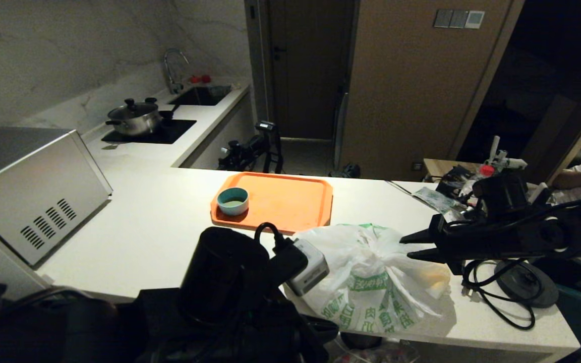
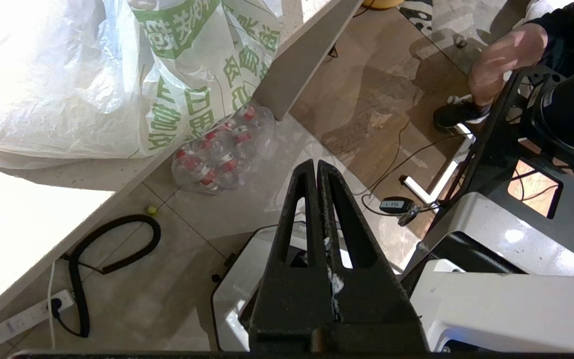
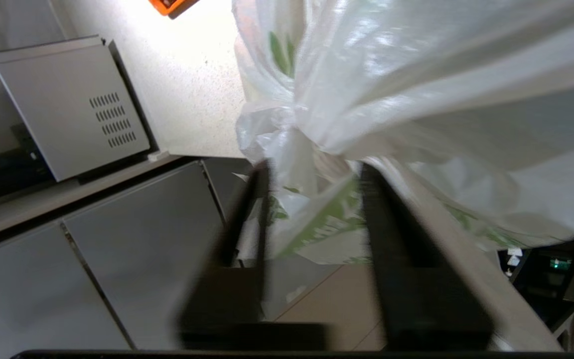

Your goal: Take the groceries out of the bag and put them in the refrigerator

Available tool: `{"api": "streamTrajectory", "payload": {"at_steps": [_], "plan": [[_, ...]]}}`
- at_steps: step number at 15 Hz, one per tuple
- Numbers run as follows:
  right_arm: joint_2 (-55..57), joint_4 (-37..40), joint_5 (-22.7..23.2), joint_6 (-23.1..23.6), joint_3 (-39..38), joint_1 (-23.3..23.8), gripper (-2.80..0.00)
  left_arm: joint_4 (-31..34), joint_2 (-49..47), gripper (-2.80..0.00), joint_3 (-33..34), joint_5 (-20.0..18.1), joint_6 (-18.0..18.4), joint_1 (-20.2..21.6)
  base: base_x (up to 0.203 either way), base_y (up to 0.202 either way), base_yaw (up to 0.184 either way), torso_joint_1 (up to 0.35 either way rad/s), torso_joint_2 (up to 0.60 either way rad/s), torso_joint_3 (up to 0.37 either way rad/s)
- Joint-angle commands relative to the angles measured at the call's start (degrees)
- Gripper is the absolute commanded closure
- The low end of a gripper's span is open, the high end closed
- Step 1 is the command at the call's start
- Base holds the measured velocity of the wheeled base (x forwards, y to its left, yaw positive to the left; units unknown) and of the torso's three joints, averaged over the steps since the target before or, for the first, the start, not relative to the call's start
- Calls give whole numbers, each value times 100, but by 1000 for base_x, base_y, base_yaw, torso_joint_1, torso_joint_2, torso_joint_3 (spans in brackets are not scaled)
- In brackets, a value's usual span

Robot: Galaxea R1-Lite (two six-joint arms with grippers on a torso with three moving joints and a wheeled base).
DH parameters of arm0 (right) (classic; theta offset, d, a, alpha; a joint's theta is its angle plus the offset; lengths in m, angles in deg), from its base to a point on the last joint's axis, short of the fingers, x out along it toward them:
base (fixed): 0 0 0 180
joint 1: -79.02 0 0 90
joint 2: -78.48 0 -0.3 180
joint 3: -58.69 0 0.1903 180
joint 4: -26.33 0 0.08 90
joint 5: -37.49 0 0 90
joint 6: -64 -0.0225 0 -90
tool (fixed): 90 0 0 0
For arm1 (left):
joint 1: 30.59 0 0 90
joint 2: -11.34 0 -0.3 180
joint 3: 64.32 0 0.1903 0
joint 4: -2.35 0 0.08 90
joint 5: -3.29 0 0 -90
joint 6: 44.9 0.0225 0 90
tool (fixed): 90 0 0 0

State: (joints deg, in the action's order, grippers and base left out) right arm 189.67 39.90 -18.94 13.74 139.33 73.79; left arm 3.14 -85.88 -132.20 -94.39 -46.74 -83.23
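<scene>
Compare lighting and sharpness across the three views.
Head view: dim overall, orange plastic tray brightest. Left wrist view: sharp, glare washing out the crinkly white plastic bag. Right wrist view: motion blur smears the right claw.

On my left I see a silver box with vent slots [image 1: 33,196] sitting on the white counter [image 1: 144,237]. Further back on that side, a lidded steel pot [image 1: 134,118] rests on a black hob [image 1: 149,132], with the sink and tap [image 1: 177,75] beyond it. In the middle of the counter I have an orange tray [image 1: 290,201], and a small teal bowl [image 1: 233,200] stands in its near left corner. To the right, a black round base with its coiled cord [image 1: 525,285] sits near the counter's edge. On the floor below I can make out a clear sack of red-capped bottles [image 2: 222,149] and a white power strip [image 2: 23,319].
</scene>
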Motion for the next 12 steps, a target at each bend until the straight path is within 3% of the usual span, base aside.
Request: {"api": "streamTrajectory", "payload": {"at_steps": [1,9,12], "plan": [[132,115,25,-51,210,-30,-280,-10,44,0,10,-4,7,-10,0,0,0,0,0,0],[781,404,81,-445,1078,-4,-280,-19,98,0,83,3,0,-10,0,0,0,0,0,0],[775,400,665,-786,1202,-6,-280,-19,89,0,91,2,-9,-10,0,0,0,-1,7,9]]}}
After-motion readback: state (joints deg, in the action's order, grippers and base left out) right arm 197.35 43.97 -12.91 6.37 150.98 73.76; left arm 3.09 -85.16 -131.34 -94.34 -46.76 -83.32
